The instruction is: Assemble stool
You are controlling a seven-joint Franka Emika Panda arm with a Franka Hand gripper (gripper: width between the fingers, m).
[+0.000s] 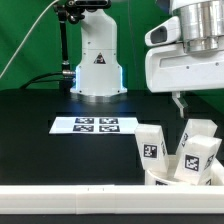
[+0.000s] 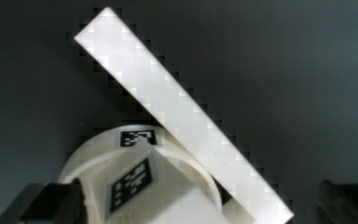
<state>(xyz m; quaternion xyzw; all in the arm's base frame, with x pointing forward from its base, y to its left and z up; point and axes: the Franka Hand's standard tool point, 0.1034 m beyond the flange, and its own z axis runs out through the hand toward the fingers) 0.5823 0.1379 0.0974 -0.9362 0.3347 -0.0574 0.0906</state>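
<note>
The stool's white parts are bunched at the exterior view's lower right. Blocky tagged legs [image 1: 152, 146] [image 1: 197, 152] stand or lean on the round seat [image 1: 170, 181]. My gripper [image 1: 181, 106] hangs just above this bunch. In the wrist view, my gripper [image 2: 197, 208] is open, with its dark fingers [image 2: 51, 203] wide apart. A tagged white leg [image 2: 130, 172] lies between and below them. I cannot tell whether it touches the fingers. A long white bar [image 2: 167, 95] runs diagonally to the right of that leg; I cannot tell which part it is.
The marker board [image 1: 95, 124] lies mid-table on the black surface. The robot base [image 1: 97, 60] stands behind it. A long white border rail [image 1: 80, 195] runs along the front edge, right next to the stool parts.
</note>
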